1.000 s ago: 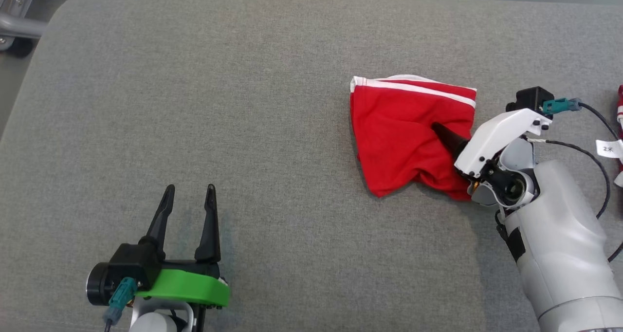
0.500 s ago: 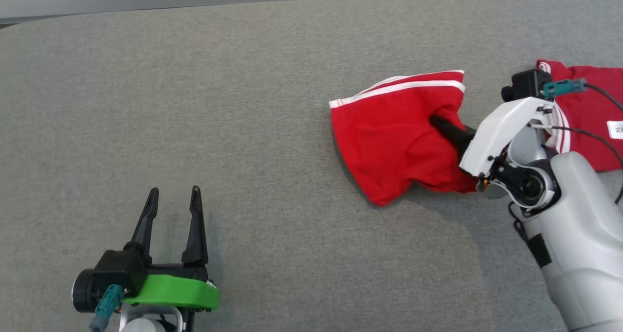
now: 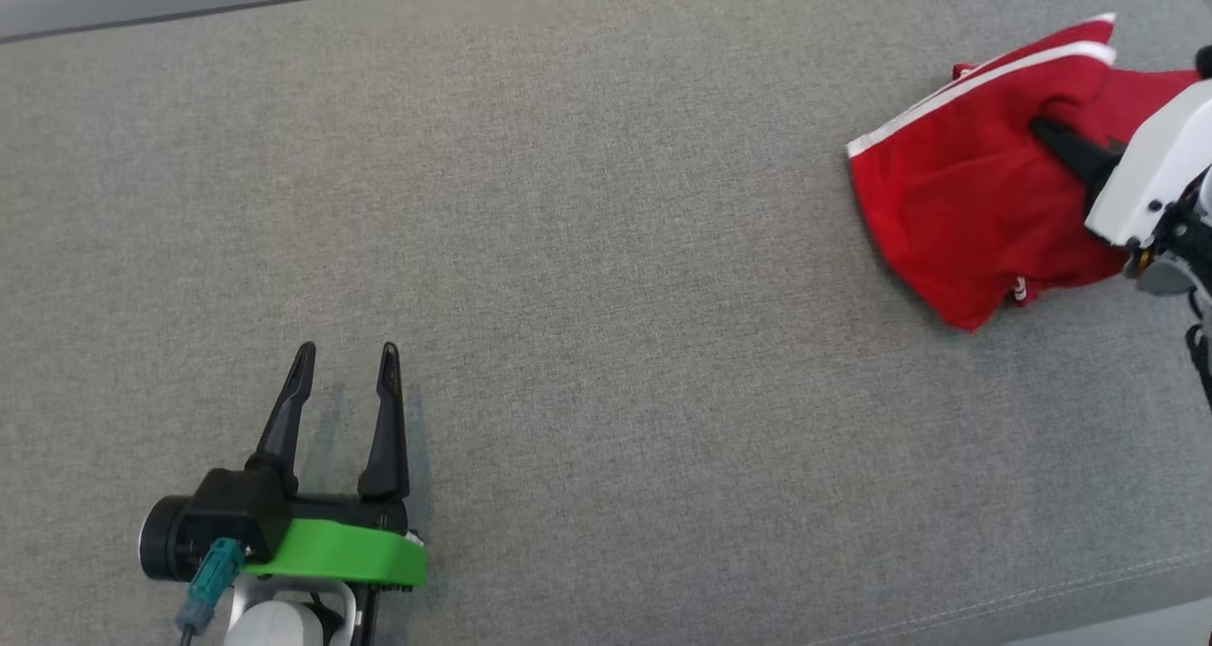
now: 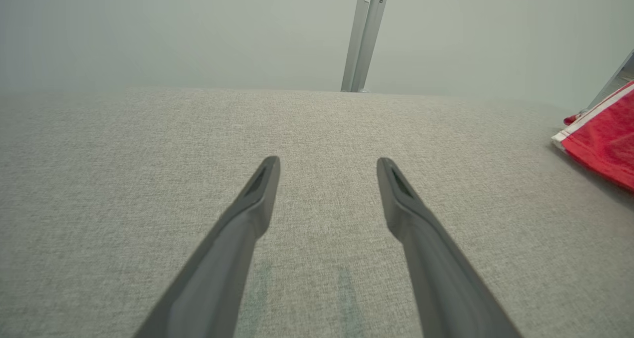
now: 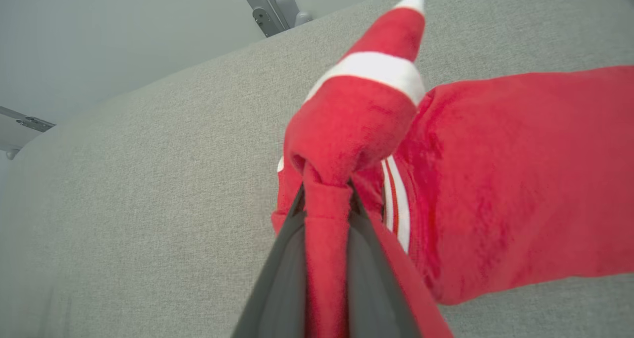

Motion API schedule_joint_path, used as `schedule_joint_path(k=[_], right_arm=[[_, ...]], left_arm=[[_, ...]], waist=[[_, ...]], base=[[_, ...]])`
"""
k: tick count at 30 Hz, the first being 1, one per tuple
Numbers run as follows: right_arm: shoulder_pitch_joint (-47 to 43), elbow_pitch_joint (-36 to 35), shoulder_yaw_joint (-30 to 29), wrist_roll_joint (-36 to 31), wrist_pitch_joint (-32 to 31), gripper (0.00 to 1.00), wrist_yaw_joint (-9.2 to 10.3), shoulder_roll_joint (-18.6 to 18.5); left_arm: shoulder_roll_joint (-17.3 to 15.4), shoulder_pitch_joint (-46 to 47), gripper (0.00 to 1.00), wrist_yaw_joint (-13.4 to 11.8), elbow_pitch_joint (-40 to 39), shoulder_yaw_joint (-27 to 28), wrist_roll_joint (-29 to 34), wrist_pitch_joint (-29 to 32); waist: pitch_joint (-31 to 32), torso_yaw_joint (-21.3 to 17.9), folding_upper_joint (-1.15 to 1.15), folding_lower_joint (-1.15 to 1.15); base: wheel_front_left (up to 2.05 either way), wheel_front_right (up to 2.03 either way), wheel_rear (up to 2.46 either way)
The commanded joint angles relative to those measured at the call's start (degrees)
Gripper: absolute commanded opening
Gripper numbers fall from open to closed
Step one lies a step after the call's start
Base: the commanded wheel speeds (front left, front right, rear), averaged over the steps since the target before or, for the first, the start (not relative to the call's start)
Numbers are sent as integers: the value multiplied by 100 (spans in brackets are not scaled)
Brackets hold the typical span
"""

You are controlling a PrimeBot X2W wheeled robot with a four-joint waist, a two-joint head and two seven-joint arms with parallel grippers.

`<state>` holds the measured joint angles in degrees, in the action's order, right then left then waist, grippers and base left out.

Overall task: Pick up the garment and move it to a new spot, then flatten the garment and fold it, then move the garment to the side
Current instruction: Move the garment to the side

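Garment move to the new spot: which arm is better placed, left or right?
Right. The right claw is shut on a fold of the red garment; the left claw is open and well apart from it.

Grey fabric-covered surface (image 3: 606, 248), a pale metal post (image 4: 364, 35) upright beyond its far edge, plain wall (image 4: 148, 30) behind

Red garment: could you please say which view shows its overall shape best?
The head view: the red garment shows nearly whole, gripped by the right hand. The right wrist view shows the pinched fold close up; the left wrist view, one striped corner.
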<state>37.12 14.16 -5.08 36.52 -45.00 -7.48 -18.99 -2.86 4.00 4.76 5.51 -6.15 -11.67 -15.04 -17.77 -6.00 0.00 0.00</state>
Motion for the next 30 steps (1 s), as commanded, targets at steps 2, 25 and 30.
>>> schedule_joint_path(k=[2,25,30], right_arm=[[254,4,-143,-208,-85,0,-3,-84],[594,1168,388,-1670,733,100,-1,-1738],[545,1585,597,-2014,1445,100,-1,-1938]], left_arm=[[-11,171,100,48,-26,4,67,-13],[-11,506,100,216,25,134,266,-13],[-11,491,100,213,56,140,217,-13]], waist=[[-267,24,0,0],[-796,202,0,0],[-728,193,0,0]], base=[[0,0,0],[0,0,0],[0,0,0]])
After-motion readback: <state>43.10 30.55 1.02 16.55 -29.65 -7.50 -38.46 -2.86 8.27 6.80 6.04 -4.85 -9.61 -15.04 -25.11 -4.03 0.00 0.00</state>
